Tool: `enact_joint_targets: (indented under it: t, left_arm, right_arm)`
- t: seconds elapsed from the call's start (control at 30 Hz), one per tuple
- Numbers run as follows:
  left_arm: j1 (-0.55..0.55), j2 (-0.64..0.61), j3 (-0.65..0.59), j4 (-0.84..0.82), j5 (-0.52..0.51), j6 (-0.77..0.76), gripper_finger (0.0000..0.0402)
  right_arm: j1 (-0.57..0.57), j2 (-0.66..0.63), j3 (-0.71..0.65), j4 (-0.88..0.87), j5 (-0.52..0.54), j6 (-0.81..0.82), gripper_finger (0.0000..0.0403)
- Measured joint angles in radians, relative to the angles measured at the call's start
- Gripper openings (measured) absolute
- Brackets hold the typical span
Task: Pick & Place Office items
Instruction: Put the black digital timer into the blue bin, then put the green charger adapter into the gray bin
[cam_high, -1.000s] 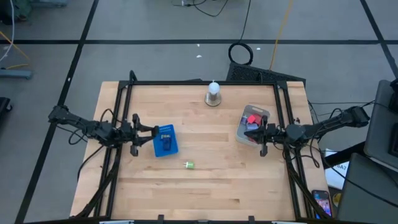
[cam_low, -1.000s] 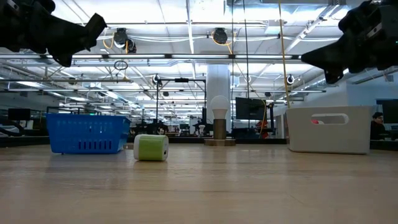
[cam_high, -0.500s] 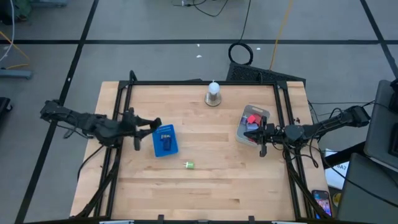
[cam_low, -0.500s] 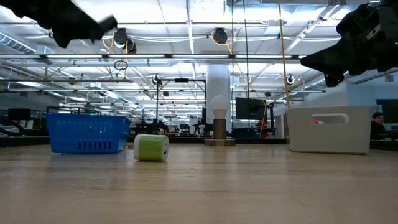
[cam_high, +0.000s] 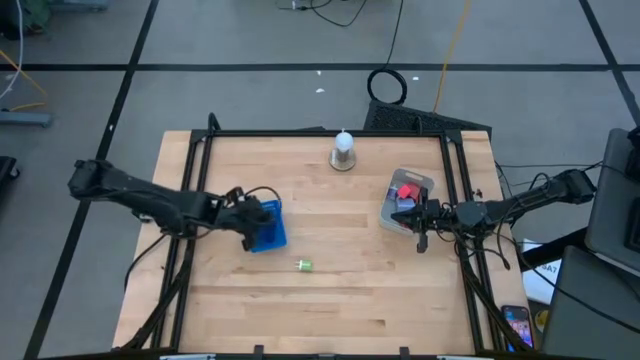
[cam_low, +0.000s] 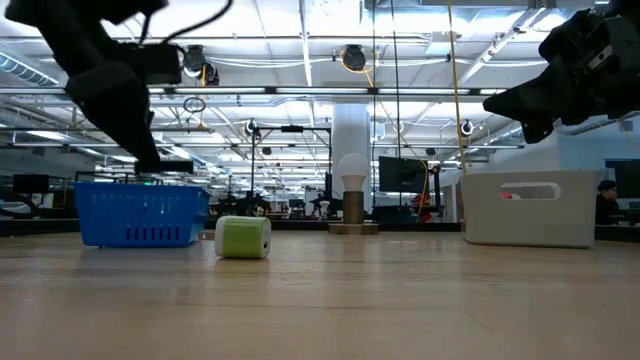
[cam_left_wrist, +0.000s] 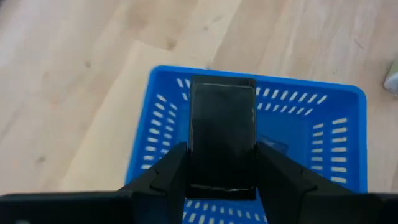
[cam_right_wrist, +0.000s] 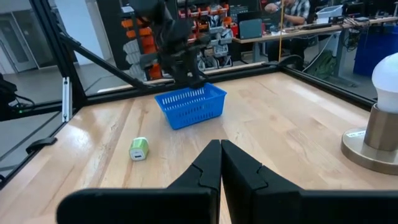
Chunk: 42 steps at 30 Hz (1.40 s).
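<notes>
— What is your left gripper (cam_left_wrist: 222, 180) doing?

— I'm seeing it clamped on a black block (cam_left_wrist: 222, 134), fingers (cam_left_wrist: 163, 177) pressing both sides of it. It's hanging just above the blue basket (cam_high: 268, 229), near the left part of the table (cam_high: 330, 300). In the wrist view the block is sitting over the basket's open top, and a dark blue piece (cam_left_wrist: 272, 145) is lying on the basket floor beside it.

— Is the block touching the basket?

— I cannot tell. In the low view the arm is reaching down to the basket's rim (cam_low: 140, 185), but the fingertips are showing just above it.

— And the right gripper (cam_right_wrist: 220, 163)?

— Its fingers are pressed fully together with nothing between them. It's hovering beside the white bin (cam_high: 404, 200) on the right part of the table, well apart from the basket.

— What is in that bin?

— A red piece (cam_high: 408, 191) is showing from above — other contents are too small for me to name.

— Anything loose on the wood?

— A green piece (cam_high: 304, 265) is lying on the bare table, near the basket on the side toward the front edge. In the low view it's looking like a short rounded block (cam_low: 243, 238), just beside the basket. A white knob on a round base (cam_high: 343, 150) is standing near the far edge, between the two arms.
</notes>
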Motion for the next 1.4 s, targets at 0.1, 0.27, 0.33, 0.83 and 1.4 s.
enact_joint_targets:
  t: [0.1, 0.27, 0.33, 0.83, 1.4]
  left_arm:
    - [0.03, 0.042, 0.0, 0.013, 0.076, 0.032, 0.015]
    - [0.066, 0.11, 0.0, 0.019, 0.119, 0.045, 0.015]
    - [0.077, 0.135, 0.0, 0.021, 0.126, 0.052, 0.015]
    - [0.106, 0.161, -0.001, 0.037, 0.231, 0.087, 0.0289]
    - [-0.054, -0.424, -0.142, 0.475, 0.112, 0.449, 0.0226]
  right_arm:
    - [0.0, 0.0, 0.0, 0.001, 0.0, 0.0, 0.0004]
    - [0.0, 0.003, 0.0, 0.0, 0.001, 0.0, 0.0004]
    - [0.0, 0.005, 0.0, 0.001, 0.001, 0.0, 0.0004]
    - [0.0, 0.006, 0.0, 0.001, 0.001, -0.007, 0.0004]
    - [0.0, 0.006, 0.0, -0.004, -0.008, -0.007, 0.0004]
